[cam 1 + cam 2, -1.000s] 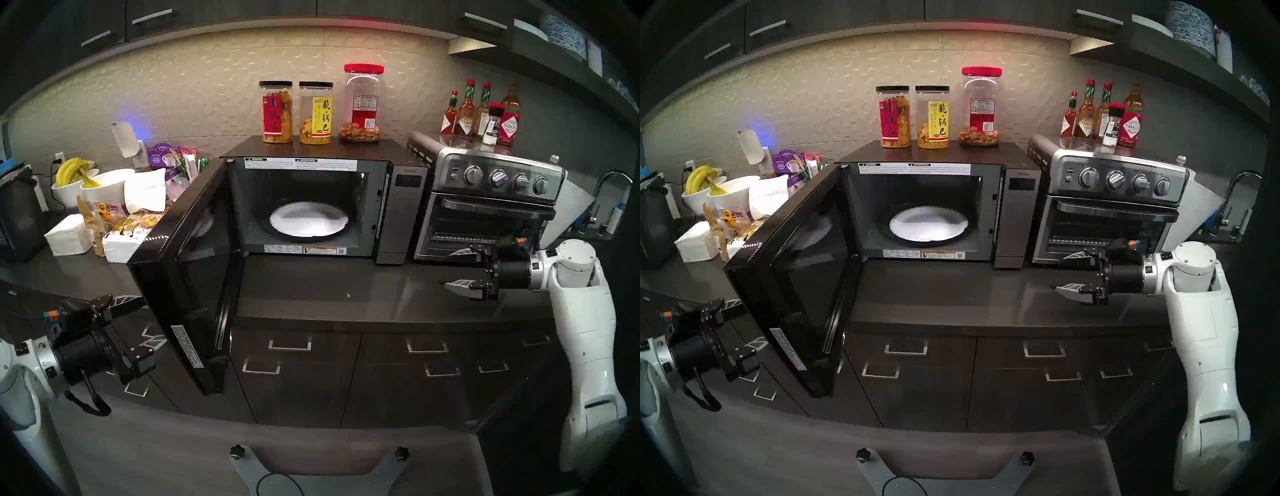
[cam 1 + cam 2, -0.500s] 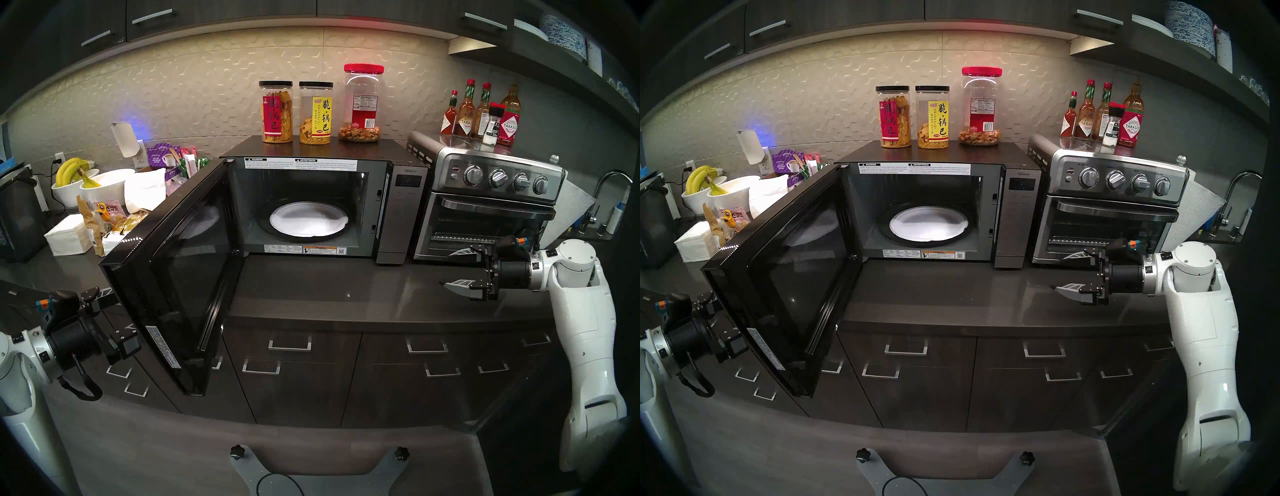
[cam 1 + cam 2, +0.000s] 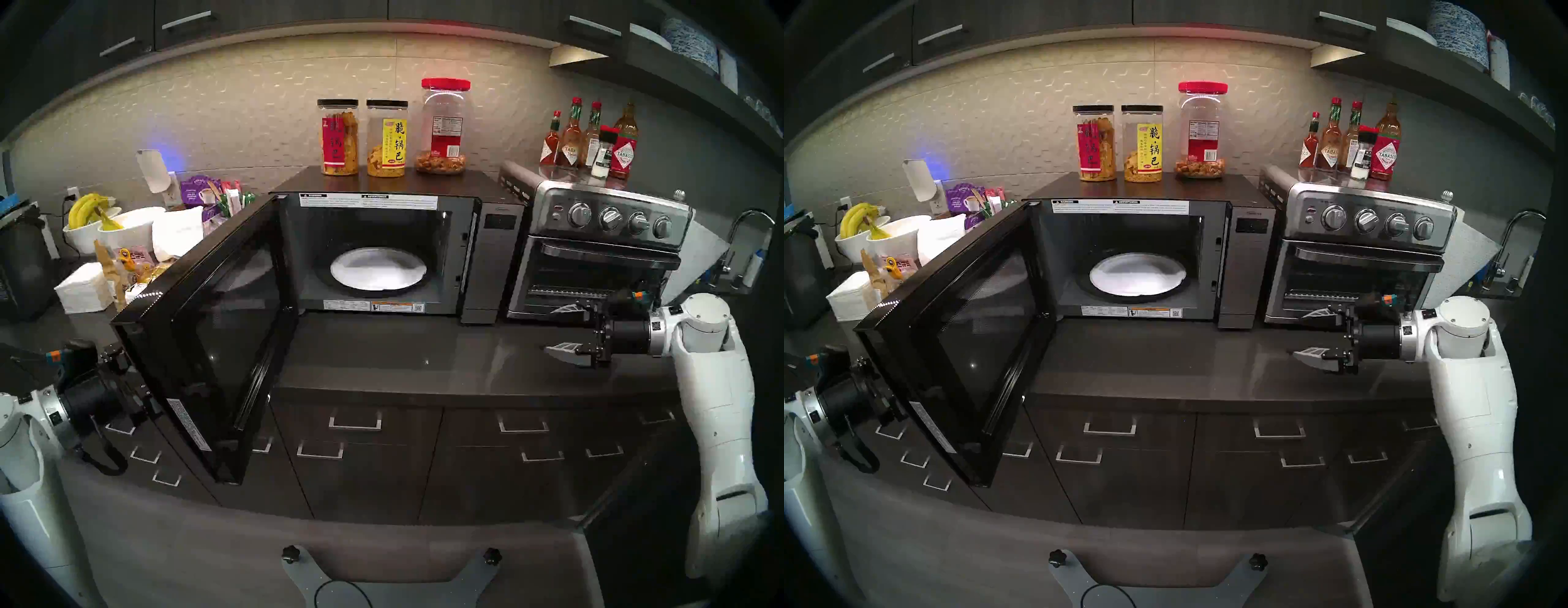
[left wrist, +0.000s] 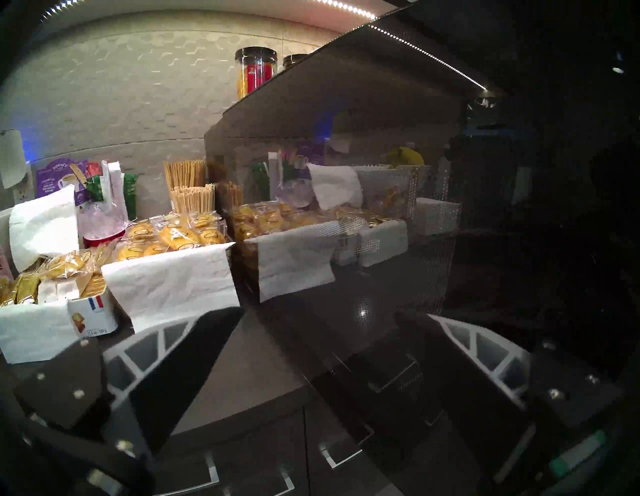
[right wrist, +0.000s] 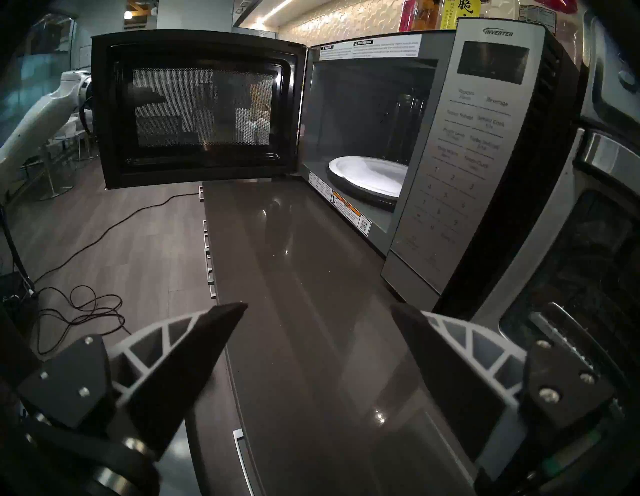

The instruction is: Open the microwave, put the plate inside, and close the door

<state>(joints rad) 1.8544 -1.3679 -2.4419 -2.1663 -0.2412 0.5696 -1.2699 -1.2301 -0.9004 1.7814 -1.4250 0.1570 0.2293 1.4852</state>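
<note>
The black microwave (image 3: 492,254) stands open on the counter. The white plate (image 3: 377,269) lies on its turntable and also shows in the right wrist view (image 5: 367,173). The door (image 3: 203,339) is swung wide to the left, over the counter's front edge. My left gripper (image 4: 318,311) is open and empty at the door's outer glass (image 4: 450,207). In the head views the door hides its fingers. My right gripper (image 3: 560,330) is open and empty above the counter, in front of the toaster oven, pointing at the microwave.
A silver toaster oven (image 3: 594,263) stands right of the microwave, with sauce bottles (image 3: 589,140) on top. Three jars (image 3: 386,140) stand on the microwave. Bowls with bananas (image 3: 110,229), napkins and snack packs (image 4: 166,239) crowd the counter behind the door. Bare counter (image 3: 424,356) lies before the microwave.
The door has swung wider open to the left. My left gripper has moved left, and its fingers have gone behind the door. The right arm has not moved.
</note>
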